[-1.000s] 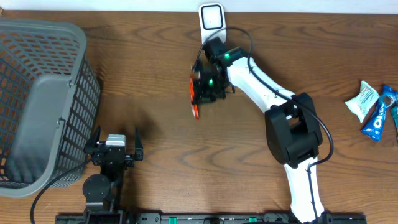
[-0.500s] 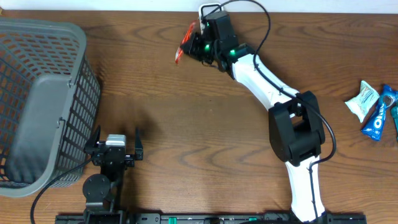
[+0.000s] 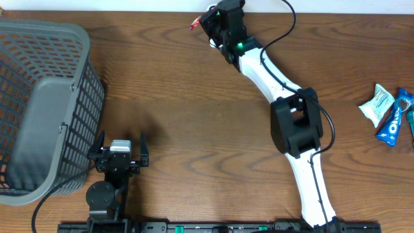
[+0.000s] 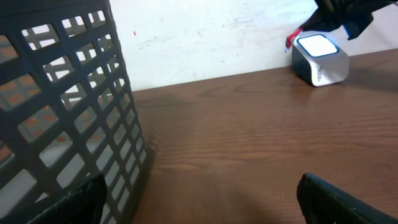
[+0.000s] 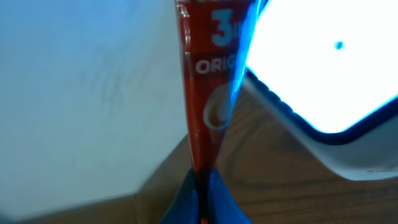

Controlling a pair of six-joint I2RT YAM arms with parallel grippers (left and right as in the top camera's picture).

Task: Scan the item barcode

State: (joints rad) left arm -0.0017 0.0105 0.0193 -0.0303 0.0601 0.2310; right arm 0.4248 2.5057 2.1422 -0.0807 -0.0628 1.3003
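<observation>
Far to the left of the scanner (image 4: 319, 57) I've got the grey basket (image 3: 45, 110) sitting on the table (image 3: 194, 162), its lattice wall filling the left side of the left wrist view. Next along, also left of the scanner and on the near side of the table from it, my left gripper (image 3: 121, 144) sits just beside the basket, jaws spread wide with nothing between them. Its 2 dark fingertips (image 4: 339, 198) show at the bottom corners of that wrist view, bare wood between them. Now the scanner itself: it stands at the far edge of the table against the pale wall (image 4: 205, 31), its white top face lit up. From overhead I can hardly see it, because my right gripper (image 3: 207, 21) is directly over it, the arm stretched right out. That gripper is clamped down on the red packet (image 3: 196, 24), which sticks out just to the left of the scanner's top. In the right wrist view the packet stands edge-on, pinched at its lower end between the blue fingertips (image 5: 214, 196), with a white 3 and the letters ORIG readable. The scanner's glowing face sits just beside it on the right. I cannot tell whether a barcode faces the window. Well to the right of the scanner, a pale packet (image 3: 377, 105) and a blue packet (image 3: 394, 120) lie side by side near the table's edge.
</observation>
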